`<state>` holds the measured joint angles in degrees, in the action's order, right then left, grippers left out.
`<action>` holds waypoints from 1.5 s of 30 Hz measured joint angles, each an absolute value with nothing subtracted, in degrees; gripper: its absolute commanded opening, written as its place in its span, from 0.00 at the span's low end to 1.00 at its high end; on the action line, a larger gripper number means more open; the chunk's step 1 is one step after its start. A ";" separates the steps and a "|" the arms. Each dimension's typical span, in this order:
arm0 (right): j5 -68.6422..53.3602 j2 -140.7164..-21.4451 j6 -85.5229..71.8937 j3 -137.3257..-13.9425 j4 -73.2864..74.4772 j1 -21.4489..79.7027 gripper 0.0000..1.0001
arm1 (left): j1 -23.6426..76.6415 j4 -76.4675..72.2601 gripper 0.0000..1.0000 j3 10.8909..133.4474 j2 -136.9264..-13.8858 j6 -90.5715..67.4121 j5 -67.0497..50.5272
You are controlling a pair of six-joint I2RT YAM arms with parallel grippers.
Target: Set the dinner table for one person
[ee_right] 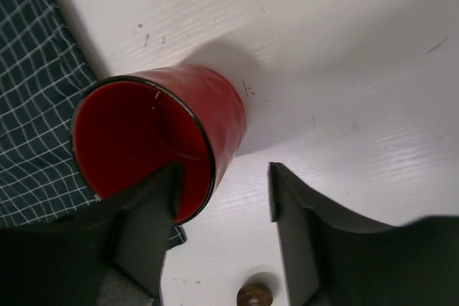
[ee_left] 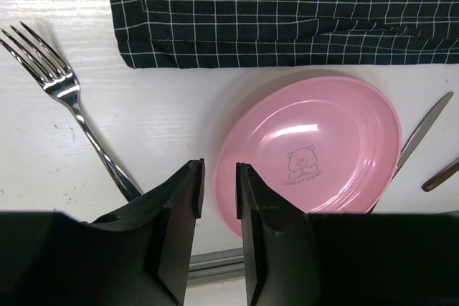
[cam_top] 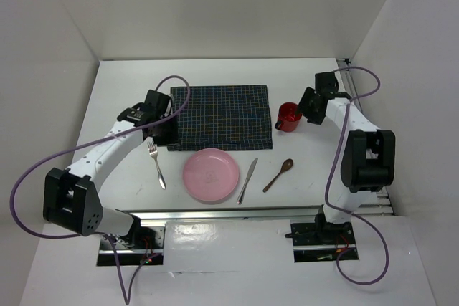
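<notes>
The white dinner table [cam_top: 122, 91] carries a dark checked placemat [cam_top: 222, 125] with a pink plate [cam_top: 210, 175] in front of it. A fork [cam_top: 156, 165] lies left of the plate; a knife [cam_top: 247, 180] and a brown spoon [cam_top: 278, 175] lie to its right. A red mug [cam_top: 289, 116] stands at the placemat's right edge. My left gripper [ee_left: 219, 177] hovers over the placemat's left edge, open by a narrow gap and empty, above the plate [ee_left: 315, 148] rim. My right gripper [ee_right: 222, 177] is open at the mug [ee_right: 158, 141]; one finger sits at its rim, the other stands clear.
White walls close in the table on the left, back and right. A metal rail [cam_top: 237, 213] runs along the near edge by the arm bases. Purple cables [cam_top: 43, 155] loop off both arms. The fork [ee_left: 64, 98] lies left of my left fingers.
</notes>
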<state>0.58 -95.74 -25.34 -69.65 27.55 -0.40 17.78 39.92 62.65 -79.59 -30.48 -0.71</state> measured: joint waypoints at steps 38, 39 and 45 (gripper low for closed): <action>12.60 -133.16 -22.83 -123.83 39.11 15.99 0.00 | 22.13 42.37 0.47 64.45 -75.68 -31.70 -1.17; 12.67 -133.62 -22.83 -124.09 39.62 15.99 0.00 | 22.26 42.48 0.47 64.16 -75.66 -31.68 -1.37; 12.71 -133.80 -22.87 -123.48 41.52 15.99 0.00 | 22.33 43.68 0.47 62.02 -75.64 -31.55 -1.26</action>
<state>12.71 -133.80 -22.87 -123.48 41.52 15.99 22.33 43.68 62.02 -75.64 -31.55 -1.26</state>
